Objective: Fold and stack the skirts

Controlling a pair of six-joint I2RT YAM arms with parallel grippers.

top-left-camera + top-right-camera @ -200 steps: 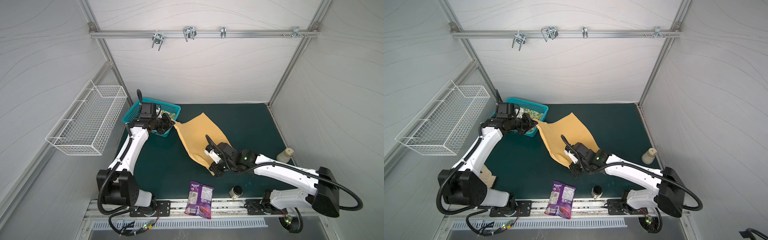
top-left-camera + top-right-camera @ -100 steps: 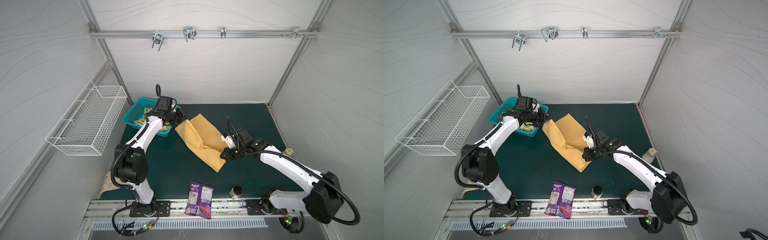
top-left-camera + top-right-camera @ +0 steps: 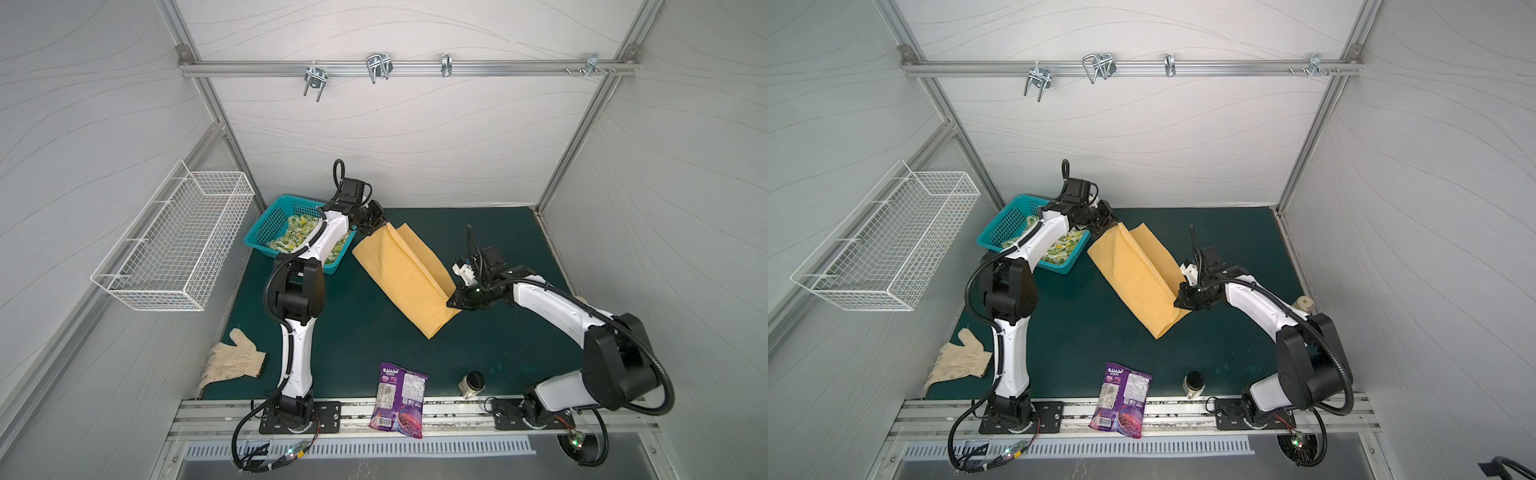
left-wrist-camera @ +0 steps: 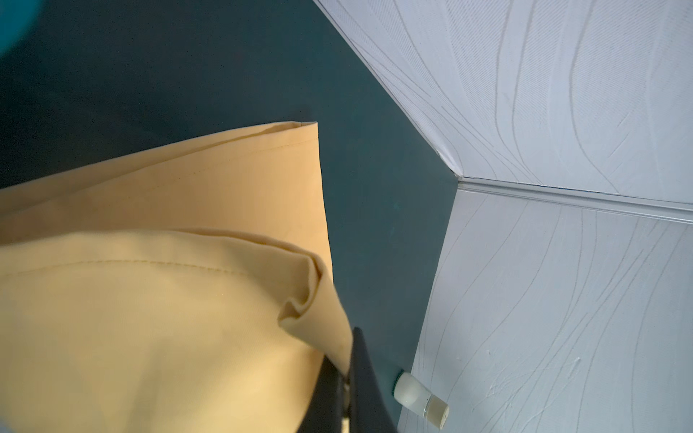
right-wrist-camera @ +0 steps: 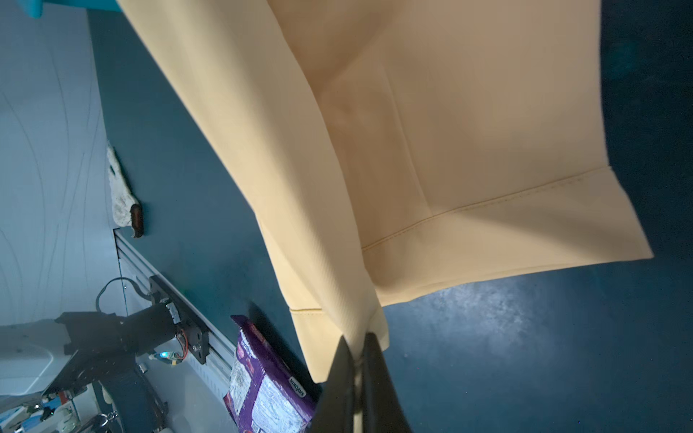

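Well, at the far left a teal basket [image 3: 261,232] holds the lemon skirt [image 3: 296,229], all bunched up, and nothing is holding it. Just to the right of the basket, the left gripper [image 3: 376,221] is pinched shut on the far corner of the yellow skirt [image 3: 401,272]. The left wrist view shows that corner squeezed into a little wrinkle between the black fingers [image 4: 362,369]. The yellow skirt runs from there across the middle of the green mat [image 3: 490,232] toward the near right, with one long flap folded over itself. At its right end the right gripper [image 3: 455,300] is also closed tight on the cloth, on a corner down by the stitched hem, as the right wrist view shows. The skirt looks partly lifted between the two grippers, and I cannot tell how much of it rests on the mat. I think this cloth is light, thin and very floppy, so it will sag and fold wherever nobody holds it. It will not break, but it may slip out of a small pinch. The best places to hold look like the corners and the thick stitched hem, catching both layers at once. The lemon skirt will likely need grabbing by an edge and shaking flat.
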